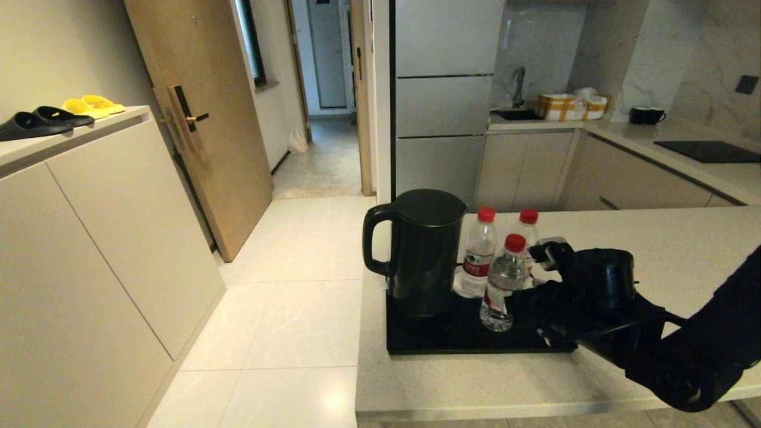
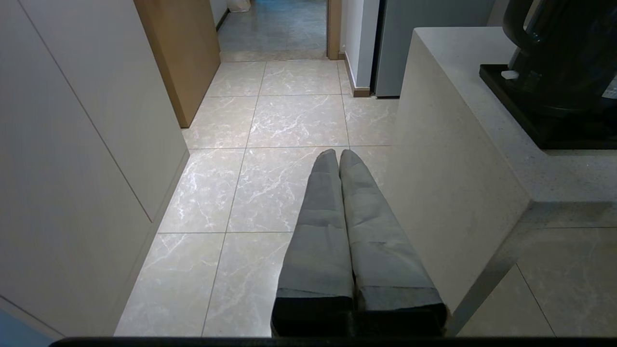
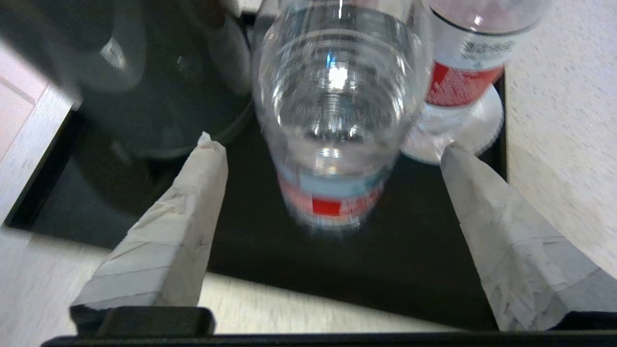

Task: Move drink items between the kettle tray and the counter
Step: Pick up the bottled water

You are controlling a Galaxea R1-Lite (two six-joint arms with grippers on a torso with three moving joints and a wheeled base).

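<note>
On the beige speckled worktop (image 1: 624,238) sits the black kettle tray (image 1: 428,342), with the black kettle (image 1: 423,255) standing on its 9 o'clock half. Three red-capped water bottles stand at the kettle's 3 o'clock side: the near bottle (image 1: 502,284) is upright on the tray, while the left rear bottle (image 1: 478,252) and the right rear bottle (image 1: 526,229) stand at 12 o'clock from it, close together along the tray's far edge. The right claw (image 3: 332,154) is low over the tray at the near bottle's 3 o'clock side in the head view; in the right wrist view its taped fingers (image 3: 168,241) are spread wide, one on each side of the near bottle, and neither appears to touch it. The rear bottle with the red label (image 3: 462,62) shows just past one fingertip, on a white round base at the tray's edge. The left claw (image 2: 337,156) hangs off the worktop's 9 o'clock end above the tiled floor (image 2: 270,159), its fingers pressed together and holding nothing.
</note>
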